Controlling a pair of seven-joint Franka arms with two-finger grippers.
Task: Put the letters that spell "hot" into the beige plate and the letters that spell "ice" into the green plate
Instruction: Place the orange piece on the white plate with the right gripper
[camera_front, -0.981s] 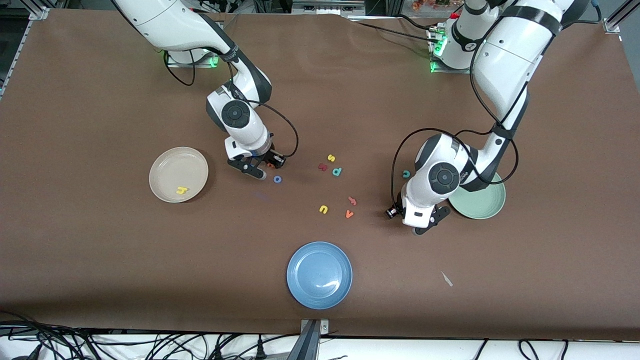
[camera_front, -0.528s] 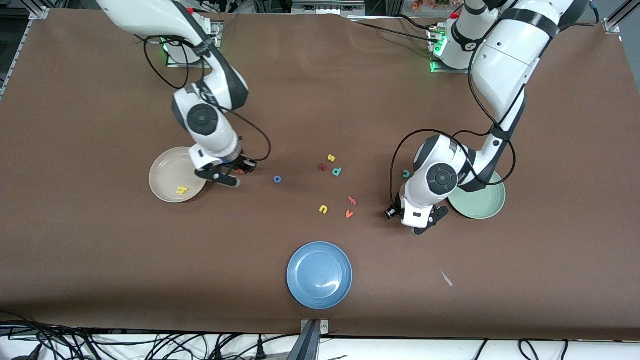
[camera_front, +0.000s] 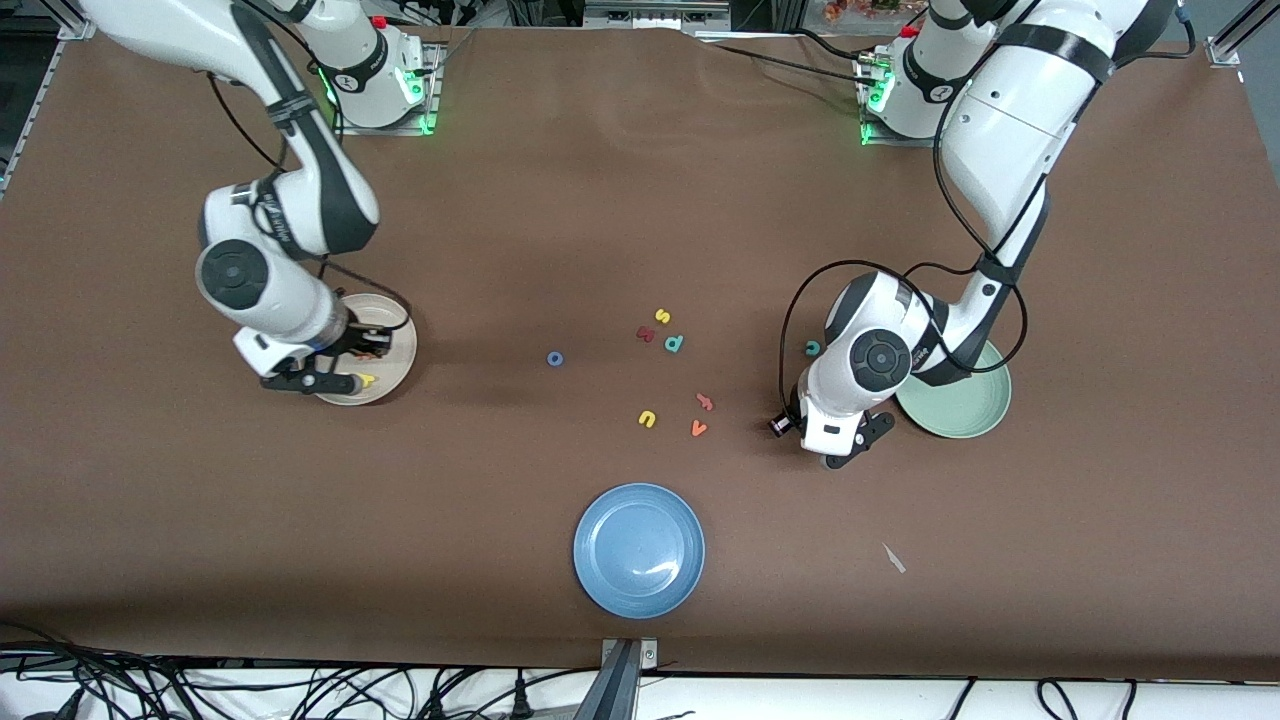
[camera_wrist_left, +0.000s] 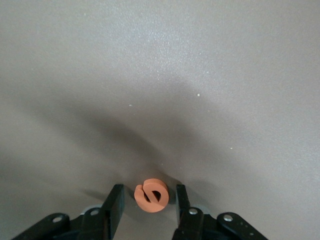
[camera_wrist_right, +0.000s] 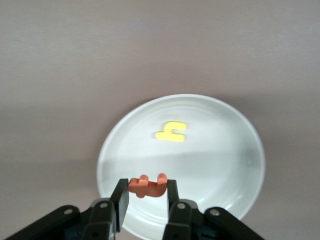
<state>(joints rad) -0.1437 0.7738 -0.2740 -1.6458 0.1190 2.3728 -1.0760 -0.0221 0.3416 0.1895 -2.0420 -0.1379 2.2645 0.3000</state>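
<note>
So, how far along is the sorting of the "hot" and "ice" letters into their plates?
Done: the yellow "h" lies in the beige plate. In hand: the right gripper holds the orange "t" over that plate; the left gripper stands open around the orange "e" on the table. Left: the blue "o" and teal "c" lie on the table; the green plate shows no letters.
</note>
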